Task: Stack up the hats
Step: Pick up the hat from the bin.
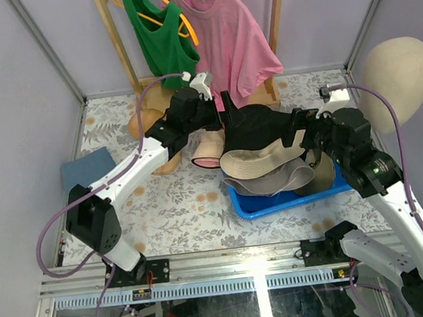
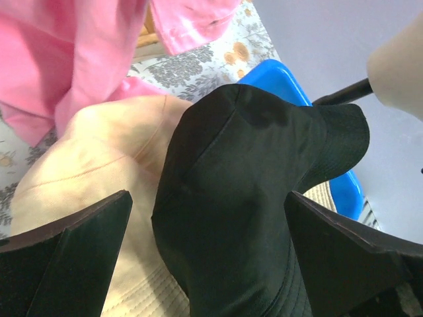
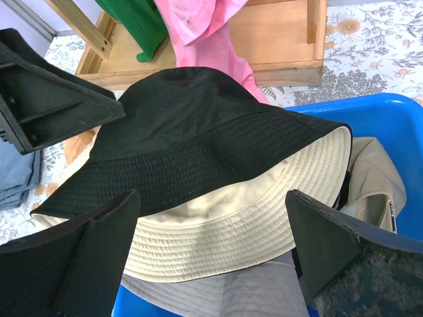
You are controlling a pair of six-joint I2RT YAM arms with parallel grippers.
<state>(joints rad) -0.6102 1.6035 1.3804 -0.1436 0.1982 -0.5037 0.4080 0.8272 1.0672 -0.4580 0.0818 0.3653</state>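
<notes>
A black bucket hat (image 1: 257, 126) with a beige lining tops a pile over a grey-taupe one (image 1: 279, 181) in the blue tray (image 1: 251, 206). My left gripper (image 1: 226, 117) is open at the black hat's far left side; its crown (image 2: 244, 191) lies between the spread fingers (image 2: 79, 244). My right gripper (image 1: 302, 137) is open at the pile's right side, facing the black brim (image 3: 192, 145), its beige lining (image 3: 251, 224) and the grey hat (image 3: 258, 294). A khaki cap (image 3: 373, 175) lies in the tray. A beige hat with a pink lining (image 1: 207, 151) sits left of the tray.
A cream mannequin head (image 1: 399, 76) stands at the right. Pink (image 1: 228, 34) and green (image 1: 158, 34) shirts hang on a wooden rack (image 3: 277, 39) behind the pile. A blue fabric piece (image 1: 86, 166) lies at the far left on the floral table.
</notes>
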